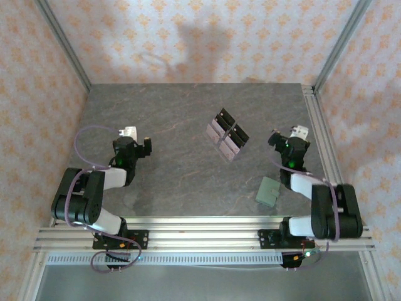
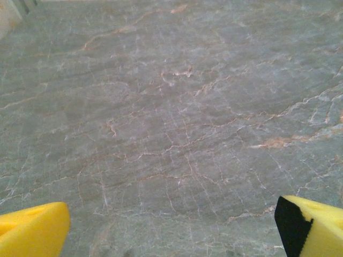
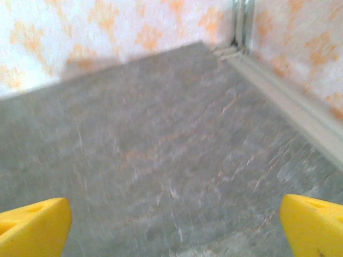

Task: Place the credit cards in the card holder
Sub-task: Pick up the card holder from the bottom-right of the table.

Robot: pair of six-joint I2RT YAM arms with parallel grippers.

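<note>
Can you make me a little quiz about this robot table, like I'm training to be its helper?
1. True or false: the left pincer is holding a card.
2. Pick one: the card holder lies on which side of the table? A) the left side, B) the right side.
3. Fill the gap: the credit cards lie near the ____ of the table.

Key
1. False. Its jaws stand wide open with nothing between them.
2. B.
3. Middle.
</note>
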